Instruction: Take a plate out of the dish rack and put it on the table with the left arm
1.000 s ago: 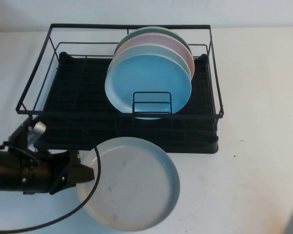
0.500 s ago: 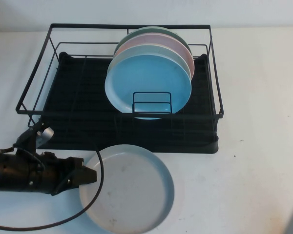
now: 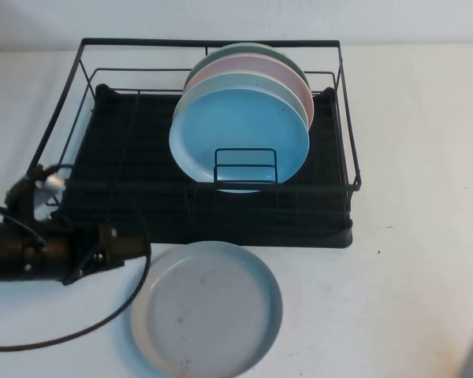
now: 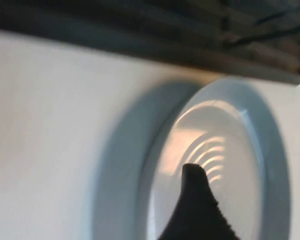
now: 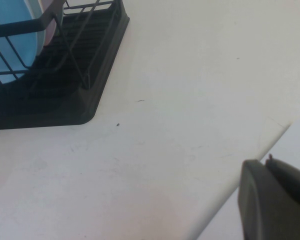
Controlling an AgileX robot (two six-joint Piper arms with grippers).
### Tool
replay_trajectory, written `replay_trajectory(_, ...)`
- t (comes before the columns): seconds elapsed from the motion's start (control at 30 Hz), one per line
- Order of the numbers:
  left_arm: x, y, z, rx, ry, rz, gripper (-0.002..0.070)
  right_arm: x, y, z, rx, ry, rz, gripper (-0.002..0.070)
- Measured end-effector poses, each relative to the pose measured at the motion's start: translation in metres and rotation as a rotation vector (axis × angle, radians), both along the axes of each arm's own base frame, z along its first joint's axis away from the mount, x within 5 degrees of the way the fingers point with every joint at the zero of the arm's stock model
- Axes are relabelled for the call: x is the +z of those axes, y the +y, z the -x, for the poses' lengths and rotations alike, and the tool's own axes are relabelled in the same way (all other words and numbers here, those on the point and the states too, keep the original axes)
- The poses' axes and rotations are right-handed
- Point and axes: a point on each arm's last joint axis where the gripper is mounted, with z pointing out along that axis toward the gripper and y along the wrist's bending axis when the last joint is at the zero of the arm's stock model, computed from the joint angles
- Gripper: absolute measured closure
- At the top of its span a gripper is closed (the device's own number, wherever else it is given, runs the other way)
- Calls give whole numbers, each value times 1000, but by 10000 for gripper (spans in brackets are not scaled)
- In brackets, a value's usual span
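White table (image 3: 426, 260) carries the plate (image 3: 206, 309), lying flat just in front of the rack (image 3: 102, 157). Left gripper (image 3: 124, 250) sits beside its rim, apart, holding nothing; how wide it stands I cannot tell. Placing looks done, so next is pulling clear; the right gripper (image 5: 270, 200) is parked at the table's edge.

Pale wall strip (image 3: 221, 20) behind; bright even light, soft shadows

Glossy plate (image 3: 207, 309); black wire dish rack (image 3: 213, 142); matt table (image 3: 410, 236)
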Motion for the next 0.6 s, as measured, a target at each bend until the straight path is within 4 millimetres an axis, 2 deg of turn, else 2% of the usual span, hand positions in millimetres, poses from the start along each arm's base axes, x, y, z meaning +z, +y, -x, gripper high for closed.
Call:
replay_trajectory(0.07, 18, 6, -1, -1, -59, 20, 298, 0, 0, 0, 0, 0, 0, 696)
replay_trajectory(0.2, 63, 20, 6, -11, -240, -27, 554, 0, 0, 0, 0, 0, 0, 696)
replay_trajectory(0.27, 84, 23, 16, -24, -341, -86, 625, 0, 0, 0, 0, 0, 0, 696)
replay_trajectory(0.43, 133, 25, 60, -26, -605, -281, 670, 0, 0, 0, 0, 0, 0, 696)
replay_trajectory(0.6, 166, 24, 108, 6, -785, -380, 675, 0, 0, 0, 0, 0, 0, 696)
